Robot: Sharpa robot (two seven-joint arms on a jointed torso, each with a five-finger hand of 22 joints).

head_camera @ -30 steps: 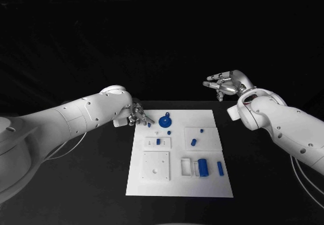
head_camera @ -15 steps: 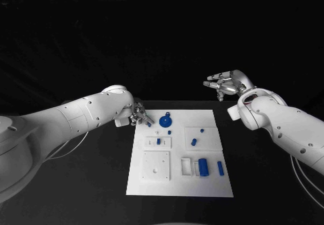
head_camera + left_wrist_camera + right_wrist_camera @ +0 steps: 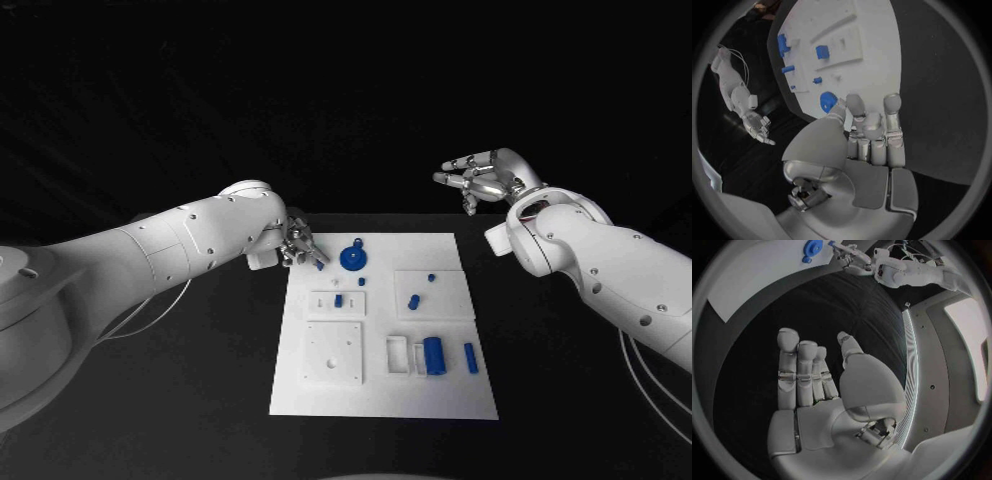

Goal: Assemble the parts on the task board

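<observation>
Beside the left hand (image 3: 299, 245), seemingly apart: blue disc (image 3: 353, 263).

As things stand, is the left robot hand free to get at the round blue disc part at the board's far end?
Probably yes: the left robot hand hovers beside the round blue disc part, with nothing between them on the white task board.
</observation>
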